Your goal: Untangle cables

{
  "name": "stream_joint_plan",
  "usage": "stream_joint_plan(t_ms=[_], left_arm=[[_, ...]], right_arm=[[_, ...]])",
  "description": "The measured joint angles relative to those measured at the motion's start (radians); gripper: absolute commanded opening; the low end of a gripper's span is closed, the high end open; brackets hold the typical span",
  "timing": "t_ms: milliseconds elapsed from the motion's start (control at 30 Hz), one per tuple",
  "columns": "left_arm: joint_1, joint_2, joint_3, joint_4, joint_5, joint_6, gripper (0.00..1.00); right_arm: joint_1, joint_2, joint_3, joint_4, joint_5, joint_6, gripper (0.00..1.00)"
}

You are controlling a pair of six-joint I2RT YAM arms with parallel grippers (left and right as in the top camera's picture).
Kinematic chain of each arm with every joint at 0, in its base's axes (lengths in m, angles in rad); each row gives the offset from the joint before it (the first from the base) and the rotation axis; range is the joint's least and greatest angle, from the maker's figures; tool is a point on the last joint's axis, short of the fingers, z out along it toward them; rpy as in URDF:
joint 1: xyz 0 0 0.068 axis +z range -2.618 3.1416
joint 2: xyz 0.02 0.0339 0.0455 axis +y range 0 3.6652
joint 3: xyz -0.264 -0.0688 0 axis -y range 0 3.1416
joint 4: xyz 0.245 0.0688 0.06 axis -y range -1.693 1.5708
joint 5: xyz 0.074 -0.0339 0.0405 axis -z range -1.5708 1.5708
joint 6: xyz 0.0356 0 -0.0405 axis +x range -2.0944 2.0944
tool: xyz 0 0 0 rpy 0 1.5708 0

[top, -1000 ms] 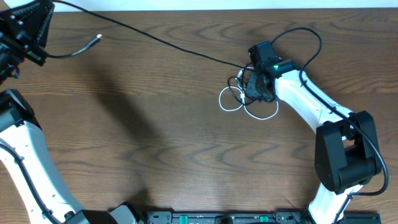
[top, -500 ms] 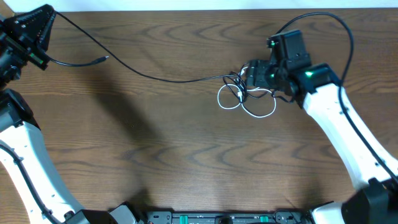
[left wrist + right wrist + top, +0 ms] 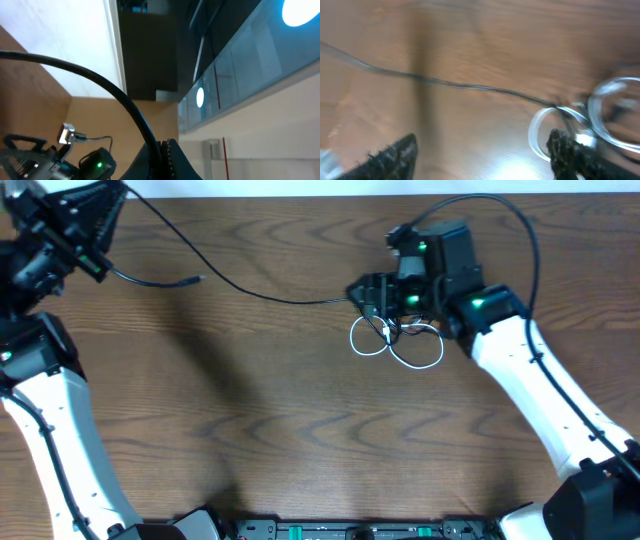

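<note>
Cables: a knot (image 3: 398,340) of white loops and black strands lay on the bench (image 3: 250,440), right of centre in the upper half of the overhead frame.
Black cable (image 3: 270,298): one strand ran from the knot toward the upper left, its long axis roughly left to right, up to the left arm. A short tail with a plug end (image 3: 192,280) showed past the grip.
Left fingers (image 3: 175,165): clenched on that black cable, well apart from the knot.
Right fingers (image 3: 395,157): released, spread wide, grasping nothing. The knot sat at the lower right of the wrist view by one finger; contact could not be told.
Nearer arm: right, over the knot.
Surface: flat wood grain.
Room: judged ample left of and below the knot for drawing strands out.
</note>
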Motion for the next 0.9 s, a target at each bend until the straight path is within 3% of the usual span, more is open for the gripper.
stream_joint_plan(t_ms=[133,300,500,767,900], left_arm=[[-0.044,0.000,0.000,0.000,0.000,0.011,0.08],[-0.081,0.000,0.000,0.000,0.008,0.023,0.07],[-0.083,0.000,0.000,0.000,0.036,0.026,0.07],[-0.083,0.000,0.000,0.000,0.049,0.050,0.07],[-0.083,0.000,0.000,0.000,0.049,0.056,0.07]], right_arm=[[0.085,0.012,0.001,0.052,0.023,0.082,0.98],[0.161,0.109,0.001,0.133,0.154,0.153,0.99],[0.167,0.253,0.001,0.209,0.259,-0.188,0.99],[0.167,0.281,0.001,0.182,0.365,-0.630,0.99],[0.167,0.282,0.001,0.157,0.370,-0.745,0.87]])
